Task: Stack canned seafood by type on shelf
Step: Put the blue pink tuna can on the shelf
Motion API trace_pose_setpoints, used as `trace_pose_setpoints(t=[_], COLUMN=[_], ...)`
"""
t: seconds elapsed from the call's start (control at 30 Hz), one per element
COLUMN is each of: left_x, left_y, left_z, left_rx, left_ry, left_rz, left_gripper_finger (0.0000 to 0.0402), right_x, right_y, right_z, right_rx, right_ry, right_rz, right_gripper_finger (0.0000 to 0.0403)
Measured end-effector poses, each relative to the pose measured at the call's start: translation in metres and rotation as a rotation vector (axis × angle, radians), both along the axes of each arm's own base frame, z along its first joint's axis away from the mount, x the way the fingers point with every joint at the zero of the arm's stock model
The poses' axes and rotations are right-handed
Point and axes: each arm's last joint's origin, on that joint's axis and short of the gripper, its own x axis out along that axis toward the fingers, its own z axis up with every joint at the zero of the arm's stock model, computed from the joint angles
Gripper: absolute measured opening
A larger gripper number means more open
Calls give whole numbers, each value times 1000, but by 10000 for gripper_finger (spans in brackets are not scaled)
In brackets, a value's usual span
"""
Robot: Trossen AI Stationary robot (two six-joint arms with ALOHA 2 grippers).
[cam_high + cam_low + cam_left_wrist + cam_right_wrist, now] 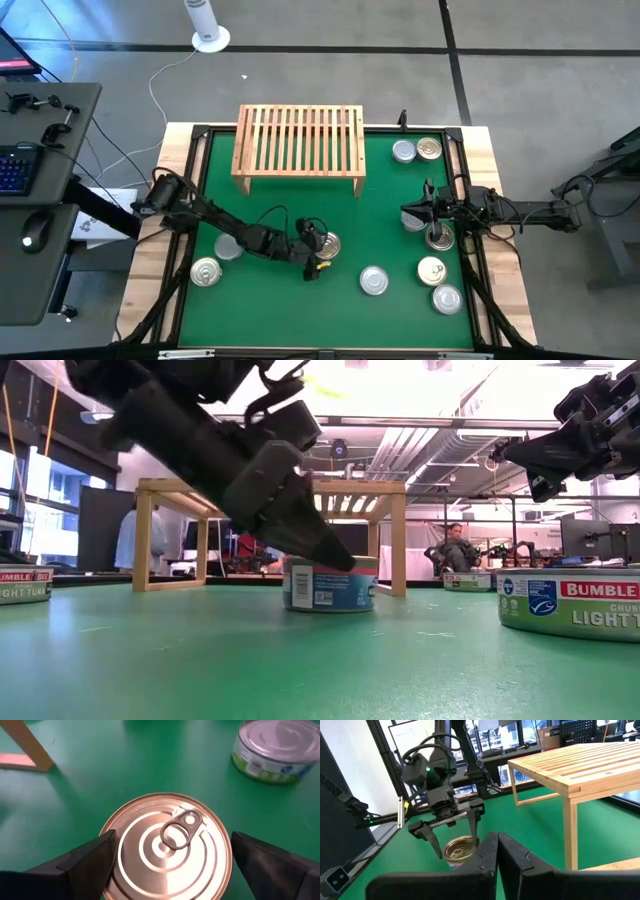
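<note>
Your left claw (167, 865) hangs right over the gold tin (167, 845), spread wide with 1 finger on each side and not touching it yet. The tin sits on the green mat (280, 300) near the front middle of the bench, well apart from the shelf (299, 140), which has no tins on it. Go straight down so the fingers hug the tin's side wall, below the rim — not the pull tab. Keep the tin in the middle, then squeeze slowly. Lift it level so it does not slip. Your right claw (496, 851) waits on the right side, pinched together and holding nothing, with the other tins (432, 272) lying near it.
</note>
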Motion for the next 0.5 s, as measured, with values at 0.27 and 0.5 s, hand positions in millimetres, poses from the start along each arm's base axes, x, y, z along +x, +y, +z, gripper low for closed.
trace_pose_setpoints(t=[0.27,0.5], left_x=[-29,-47], left_y=[-20,-34], left_z=[22,43], left_rx=[69,79], left_ry=[28,-32], left_rz=[65,137], left_gripper_finger=[378,378], right_x=[0,0], right_y=[0,0], right_z=[0,0], right_rx=[0,0], right_ry=[-1,0], right_rz=[0,0], right_gripper_finger=[3,3])
